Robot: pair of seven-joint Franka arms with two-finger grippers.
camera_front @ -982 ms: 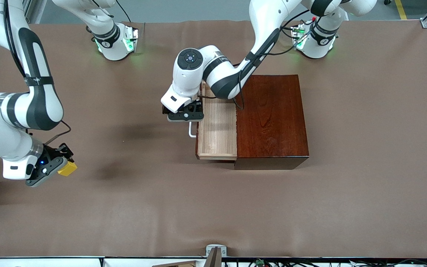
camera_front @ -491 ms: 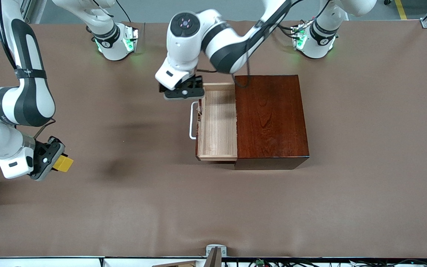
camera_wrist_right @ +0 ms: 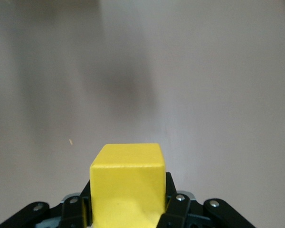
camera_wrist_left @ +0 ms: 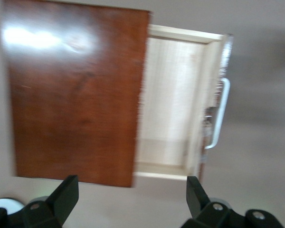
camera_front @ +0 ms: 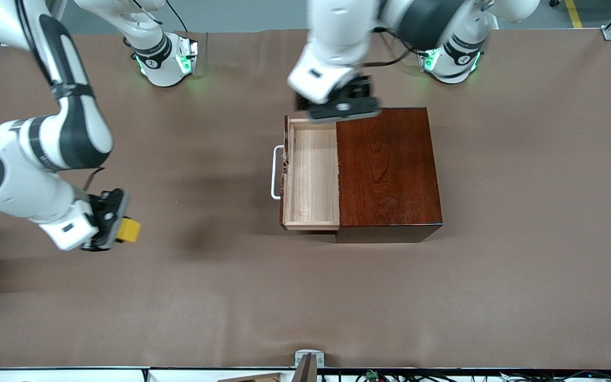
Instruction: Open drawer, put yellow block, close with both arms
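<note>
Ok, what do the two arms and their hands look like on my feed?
Both arms are glossy white with black joint sections. The right arm carries a thin black cable; the left arm trails black cables too. The right hand and left hand are black, and the bases glow green.

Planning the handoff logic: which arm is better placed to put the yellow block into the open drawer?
Right. The right gripper is shut on the yellow block, above the table. The left gripper is open and empty over the box's edge; the drawer is open.
</note>
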